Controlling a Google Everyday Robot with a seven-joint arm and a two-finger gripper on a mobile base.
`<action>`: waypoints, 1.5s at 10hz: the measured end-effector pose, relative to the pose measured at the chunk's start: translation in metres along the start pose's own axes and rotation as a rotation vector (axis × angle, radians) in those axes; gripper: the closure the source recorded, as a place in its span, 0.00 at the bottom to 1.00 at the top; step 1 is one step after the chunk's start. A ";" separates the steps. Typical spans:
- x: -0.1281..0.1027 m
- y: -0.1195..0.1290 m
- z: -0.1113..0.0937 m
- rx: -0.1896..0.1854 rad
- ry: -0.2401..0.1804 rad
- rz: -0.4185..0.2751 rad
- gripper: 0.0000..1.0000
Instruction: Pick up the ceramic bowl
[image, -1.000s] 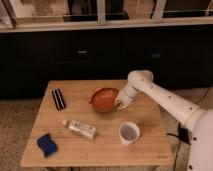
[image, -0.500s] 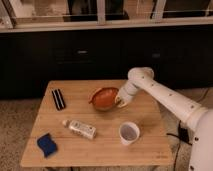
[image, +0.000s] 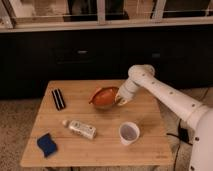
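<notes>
A: Entry, desk (image: 145, 112), left to right. What's at the left end?

B: Blue sponge (image: 47, 144) at the front-left corner. Behind it, near the back-left edge, a flat black bar (image: 58, 99) with pale stripes, lying lengthwise. The two are well apart.

A: Centre?

B: White bottle (image: 81, 128) on its side, cap end pointing left, between the sponge and the cup. Behind it sits the ceramic bowl (image: 103, 98), just right of the desk's middle and toward the back. It is tilted, right rim higher than left. Cannot tell whether its low edge touches the wood.

A: End effector status?

B: End effector (image: 120, 99) is at the bowl's right rim, clenched on it and grasping the ceramic bowl. The white arm (image: 165, 95) reaches in from the right edge of the view, elbow high above the desk's back-right part.

A: Right side?

B: White cup (image: 129, 133) with a dark inside, upright, front-right of the bowl and apart from it.
</notes>
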 end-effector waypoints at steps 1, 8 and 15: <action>0.000 -0.001 -0.002 0.000 0.000 -0.001 1.00; 0.000 -0.008 -0.014 0.003 0.001 -0.006 1.00; -0.001 -0.014 -0.021 0.004 0.002 -0.011 1.00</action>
